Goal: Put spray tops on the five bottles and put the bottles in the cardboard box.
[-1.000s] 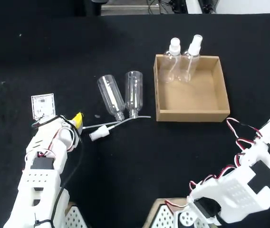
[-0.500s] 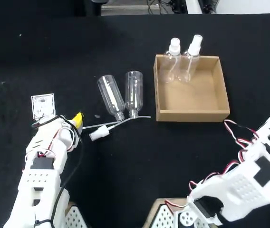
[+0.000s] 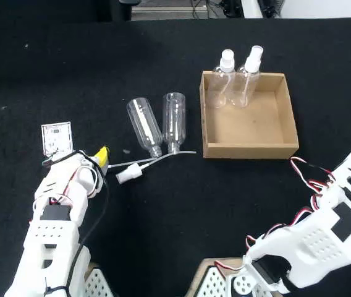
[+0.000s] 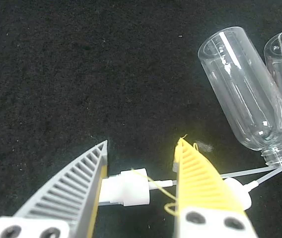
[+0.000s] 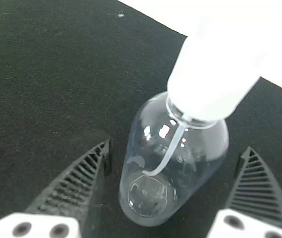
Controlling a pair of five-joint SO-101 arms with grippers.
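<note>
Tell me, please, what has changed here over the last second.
The right arm tilted and sank slightly toward the table's near edge, then held. Nothing was gripped or released. The left arm, two bare bottles, loose spray top, and two capped bottles in the cardboard box stayed put.

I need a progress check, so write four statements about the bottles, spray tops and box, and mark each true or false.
1. Two topped bottles stand in the box. True.
2. The two bottles lying left of the box have spray tops on. False: their necks are bare.
3. The left gripper is shut on a bottle. False: it is open, with a loose spray top between its fingers.
4. A topped bottle stands between the right gripper's open fingers. True.
</note>
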